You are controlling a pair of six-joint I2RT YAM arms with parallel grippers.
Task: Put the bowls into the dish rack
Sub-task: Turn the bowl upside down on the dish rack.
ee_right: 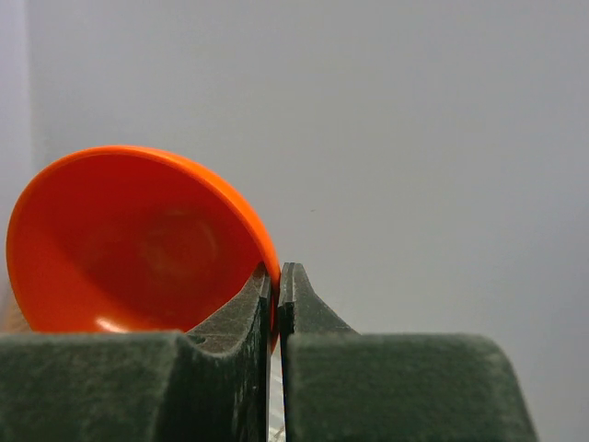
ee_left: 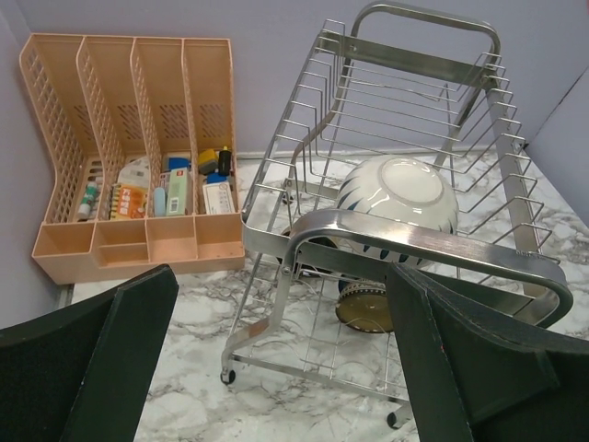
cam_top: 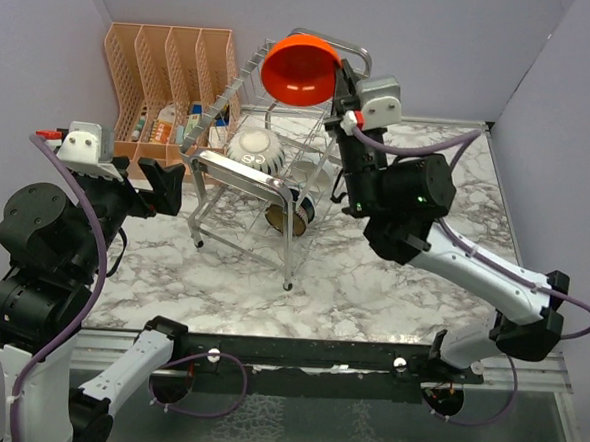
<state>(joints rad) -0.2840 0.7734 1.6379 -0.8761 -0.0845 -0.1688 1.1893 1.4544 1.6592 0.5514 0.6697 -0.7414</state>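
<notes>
Held bowl: The red-orange bowl (cam_top: 299, 69) is pinched at its rim by the right gripper (cam_top: 337, 87), whose fingers are pressed together on the thin wall. It is held aloft over the far end of the dish rack (cam_top: 246, 177), close to the looped handle bar.
Free arm: The left gripper (cam_top: 163, 187) is spread wide with nothing in it, just off the rack's near-left end.
Relation: The upper tier is found below and to the left of the held bowl; the right arm is judged the nearer.
Orientation: The bowl is tipped on edge, its hollow turned toward the near side and slightly down. No long axis is offered by a round bowl; the rack's runs near-left to far-right.
Already racked: A blue-patterned white bowl (cam_top: 256, 151) is seen upturned on the upper tier, a dark brown bowl (cam_top: 291, 216) beneath it.
</notes>
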